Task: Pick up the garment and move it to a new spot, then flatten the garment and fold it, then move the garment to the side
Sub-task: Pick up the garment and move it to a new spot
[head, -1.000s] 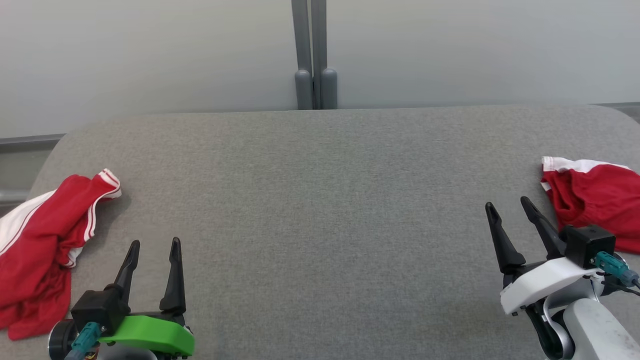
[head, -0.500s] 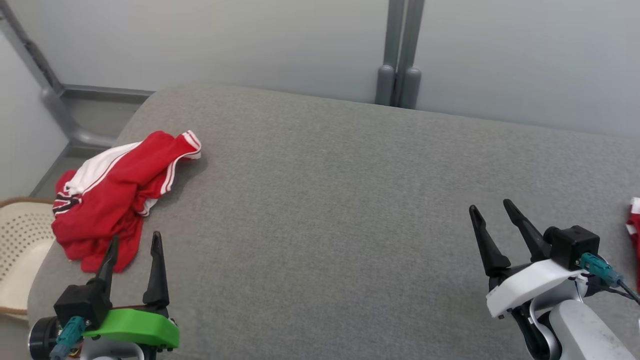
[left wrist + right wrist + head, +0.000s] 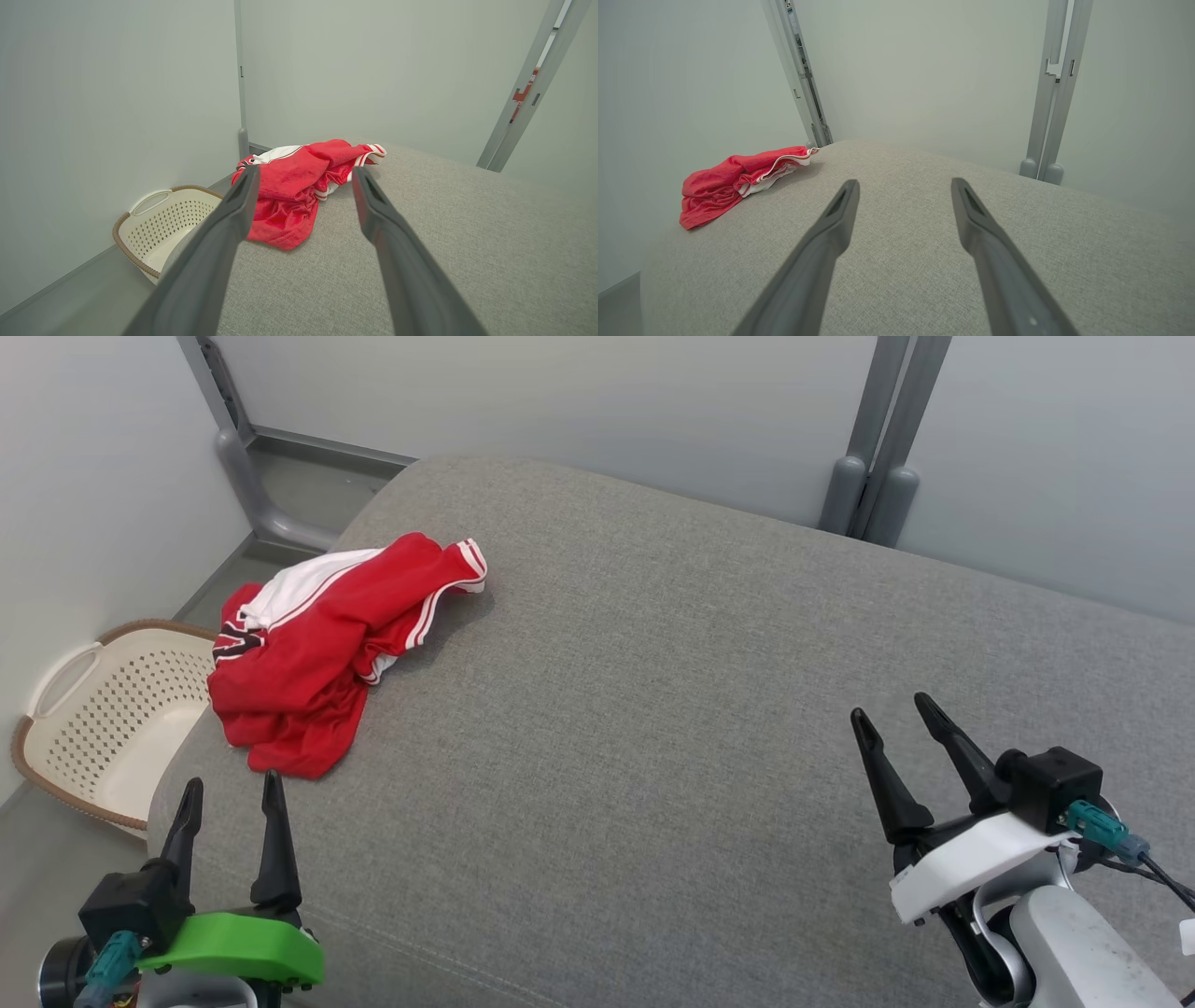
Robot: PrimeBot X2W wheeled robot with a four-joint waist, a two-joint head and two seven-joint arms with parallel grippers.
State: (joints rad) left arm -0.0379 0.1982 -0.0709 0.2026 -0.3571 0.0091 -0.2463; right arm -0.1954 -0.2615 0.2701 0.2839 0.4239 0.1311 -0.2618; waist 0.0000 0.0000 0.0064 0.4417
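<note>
On the woven grey cushion [image 3: 653,709], a crumpled red-and-white garment [image 3: 317,644]; left tool [image 3: 231,780], right tool [image 3: 890,707] agape, empty.

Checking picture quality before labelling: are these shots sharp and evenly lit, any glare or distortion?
Head view: soft even light, sharp, red garment casting a faint shadow on the grey cushion. Left wrist view: wall posts lean, left gripper soft near the lens. Right wrist view: likewise, no glare.

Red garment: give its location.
Head view: the red garment lies at the left edge of the grey surface, near the basket, ahead of the left gripper.
</note>
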